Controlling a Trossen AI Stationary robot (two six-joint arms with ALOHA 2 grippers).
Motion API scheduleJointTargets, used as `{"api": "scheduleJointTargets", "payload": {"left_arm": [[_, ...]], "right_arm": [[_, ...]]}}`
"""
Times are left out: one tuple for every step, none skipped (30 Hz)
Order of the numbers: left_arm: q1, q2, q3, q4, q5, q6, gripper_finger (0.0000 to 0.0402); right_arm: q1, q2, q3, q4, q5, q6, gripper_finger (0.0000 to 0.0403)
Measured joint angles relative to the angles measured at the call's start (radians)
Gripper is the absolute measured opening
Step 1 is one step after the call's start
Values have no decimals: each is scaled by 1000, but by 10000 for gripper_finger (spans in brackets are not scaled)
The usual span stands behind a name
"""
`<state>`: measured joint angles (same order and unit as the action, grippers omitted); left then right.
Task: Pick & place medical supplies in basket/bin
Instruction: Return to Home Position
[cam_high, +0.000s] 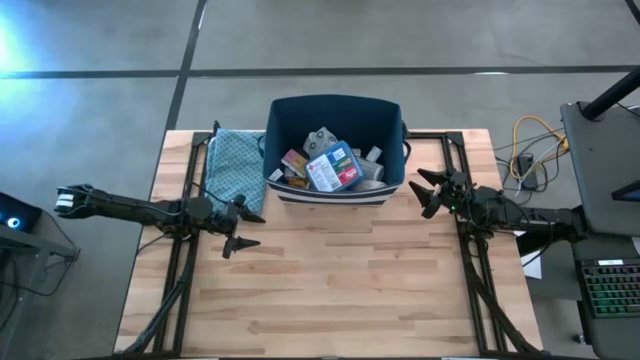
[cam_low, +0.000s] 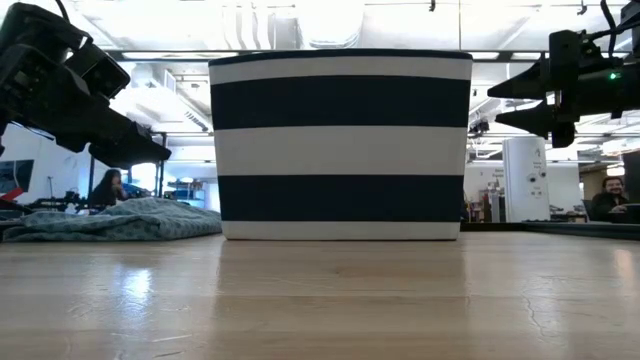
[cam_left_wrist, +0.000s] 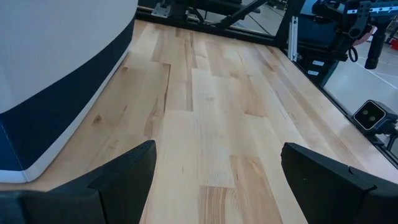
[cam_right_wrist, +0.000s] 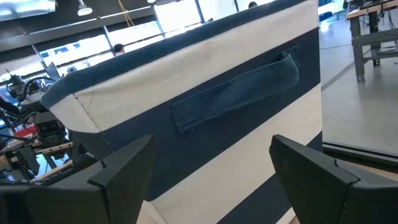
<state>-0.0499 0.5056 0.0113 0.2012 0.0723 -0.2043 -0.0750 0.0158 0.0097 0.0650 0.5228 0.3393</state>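
The navy-blue bin with white stripes stands at the table's far middle, resting on its base. Inside it lie the medical supplies: a blue-and-red packet, cartons and small bottles. My left gripper hovers open over the table, left of and nearer than the bin, empty. My right gripper hangs open just right of the bin, level with its side handle, holding nothing.
A folded teal patterned cloth lies left of the bin. Bare wood stretches across the table's near half. Cables, a laptop and a keyboard sit beyond the right edge. People sit in the room behind.
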Motion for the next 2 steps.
{"api": "scheduleJointTargets", "payload": {"left_arm": [[0,0,0,0,0,0,324],[0,0,0,0,0,0,324]], "right_arm": [[0,0,0,0,0,0,306],[0,0,0,0,0,0,306]]}}
